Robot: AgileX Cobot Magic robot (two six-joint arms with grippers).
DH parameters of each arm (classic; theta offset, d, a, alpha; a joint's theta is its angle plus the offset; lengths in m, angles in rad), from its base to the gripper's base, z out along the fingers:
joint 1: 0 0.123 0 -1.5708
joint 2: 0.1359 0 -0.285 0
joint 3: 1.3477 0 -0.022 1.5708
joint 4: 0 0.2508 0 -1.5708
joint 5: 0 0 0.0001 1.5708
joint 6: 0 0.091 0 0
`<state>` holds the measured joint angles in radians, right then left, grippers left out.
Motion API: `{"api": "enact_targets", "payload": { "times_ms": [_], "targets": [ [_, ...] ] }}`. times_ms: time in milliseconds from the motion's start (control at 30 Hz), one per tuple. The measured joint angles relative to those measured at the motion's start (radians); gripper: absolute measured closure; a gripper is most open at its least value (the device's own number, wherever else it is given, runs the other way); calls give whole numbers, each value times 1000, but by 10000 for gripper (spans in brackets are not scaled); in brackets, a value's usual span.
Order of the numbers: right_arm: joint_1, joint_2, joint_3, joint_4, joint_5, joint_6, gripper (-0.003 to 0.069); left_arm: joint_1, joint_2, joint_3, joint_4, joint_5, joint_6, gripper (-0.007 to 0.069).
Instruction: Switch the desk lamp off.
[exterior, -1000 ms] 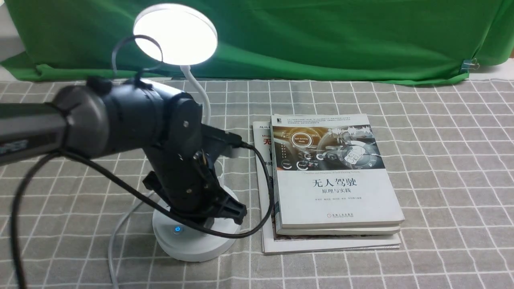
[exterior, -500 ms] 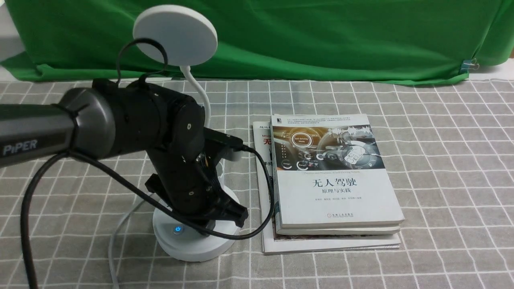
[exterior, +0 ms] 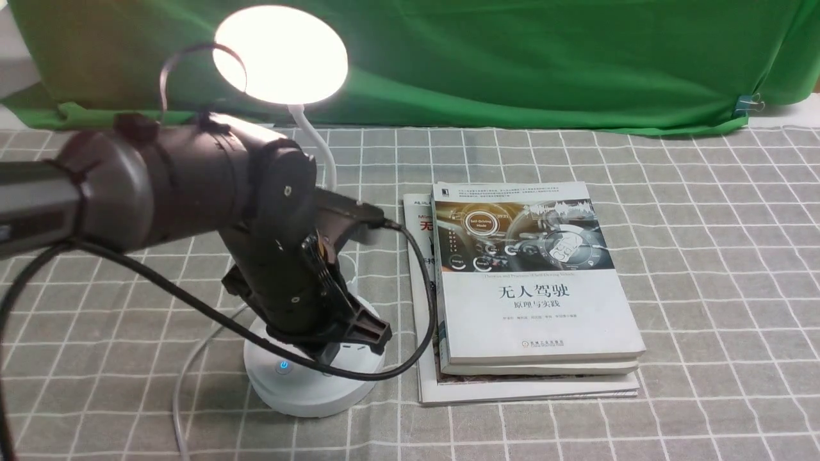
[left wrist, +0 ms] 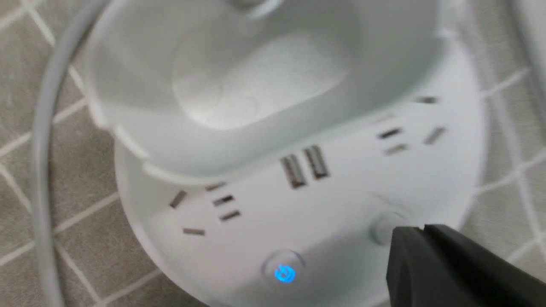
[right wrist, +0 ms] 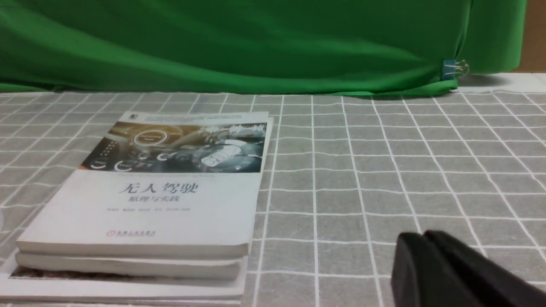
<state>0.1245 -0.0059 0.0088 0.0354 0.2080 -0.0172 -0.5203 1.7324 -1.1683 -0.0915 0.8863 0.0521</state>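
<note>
Front view: the desk lamp [exterior: 280,54] stands upright on the checked counter [exterior: 705,288], left of centre and just beside a stack of books [exterior: 532,288]. Its long axis runs vertically. The thin neck [exterior: 317,150] rises from behind the arm and curves up to the flat round head, whose lit face is turned toward the robot's side of the counter. The round base [exterior: 307,390] sits flat, and a grey cord [exterior: 182,384] trails from it toward the near edge. The left arm reaches in from the left and angles down over the base, and the left claw [exterior: 359,336] is low above the base's right half. A green cloth [exterior: 512,57] closes off the far side.

Left wrist view: the base [left wrist: 341,200] carries socket slots [left wrist: 305,168], a cup [left wrist: 256,85] at its rear, and two buttons. One button [left wrist: 283,273] glows blue. The other, a plain round button [left wrist: 379,228], lies at the tip of the left claw [left wrist: 409,238], whose fingers are pressed together with nothing between them. Whether the tip touches the button cannot be told.

Right wrist view: the right claw [right wrist: 420,245] is held well above bare counter [right wrist: 362,170], well apart from the lamp. Its fingers are closed against each other and empty, with the books [right wrist: 170,204] off to one side.
</note>
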Motion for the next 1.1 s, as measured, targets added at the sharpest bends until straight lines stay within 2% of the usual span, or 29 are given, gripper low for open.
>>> {"api": "enact_targets", "payload": {
  "times_ms": [733,967,1100],
  "targets": [
    [0,0,0,0,0,0,624,-2,72,-8,0,-23,-1,623],
    [0,0,0,0,0,0,624,-13,-131,71,-20,-6,-8,623],
    [0,0,0,0,0,0,624,-13,-327,205,-30,-42,-9,623]
  ]
}}
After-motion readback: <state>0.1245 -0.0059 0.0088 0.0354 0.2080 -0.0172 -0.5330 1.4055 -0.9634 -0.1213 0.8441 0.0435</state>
